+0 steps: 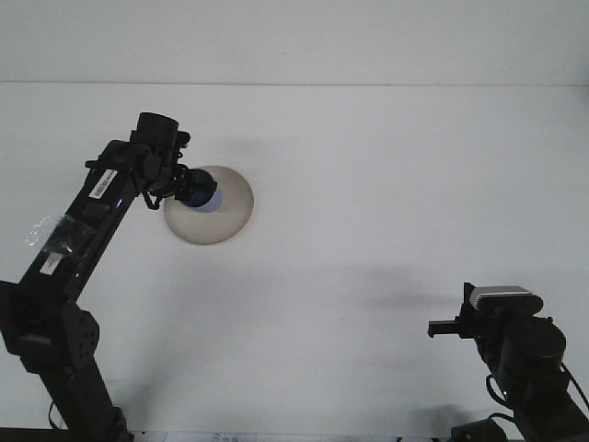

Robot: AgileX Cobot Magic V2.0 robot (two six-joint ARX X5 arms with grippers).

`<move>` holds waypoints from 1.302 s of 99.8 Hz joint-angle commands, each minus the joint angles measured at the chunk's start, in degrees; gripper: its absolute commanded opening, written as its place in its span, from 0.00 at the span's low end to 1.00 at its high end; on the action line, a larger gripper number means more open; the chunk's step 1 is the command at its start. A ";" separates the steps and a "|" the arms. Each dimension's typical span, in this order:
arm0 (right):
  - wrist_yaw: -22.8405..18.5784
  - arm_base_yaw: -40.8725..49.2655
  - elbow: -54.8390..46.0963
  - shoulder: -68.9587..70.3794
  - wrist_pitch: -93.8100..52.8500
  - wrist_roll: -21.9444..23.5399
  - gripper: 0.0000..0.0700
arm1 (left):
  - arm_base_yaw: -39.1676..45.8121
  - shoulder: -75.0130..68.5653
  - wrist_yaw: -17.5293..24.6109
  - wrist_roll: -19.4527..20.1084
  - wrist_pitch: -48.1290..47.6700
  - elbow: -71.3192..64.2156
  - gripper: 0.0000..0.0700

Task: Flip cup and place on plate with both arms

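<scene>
Bare table (386, 184) right of plate (225, 216)

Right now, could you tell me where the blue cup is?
In the front view, the blue cup sits at the left gripper, over the left part of the round plate, far-left on the table.

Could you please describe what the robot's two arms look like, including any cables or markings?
Both arms are black. The left arm is a long boxy link with white labels, clear tape and looped black cables near its gripper. The right arm is rounded, topped by a silver-grey camera module.
</scene>
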 commanded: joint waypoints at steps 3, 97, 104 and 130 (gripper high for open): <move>-0.02 0.11 0.48 0.09 0.61 0.59 0.00 | 0.09 1.77 1.14 -0.63 0.11 1.14 0.01; 0.02 0.11 0.50 0.09 0.44 0.39 0.00 | 1.05 -9.90 1.14 -2.69 3.72 1.79 0.89; 0.04 0.11 0.48 0.09 0.50 0.39 0.00 | 1.05 -14.60 1.14 -3.13 6.14 -0.85 0.89; 1.46 0.11 0.48 0.09 0.66 0.39 0.00 | 1.03 -37.99 1.07 -5.84 18.32 -23.85 0.89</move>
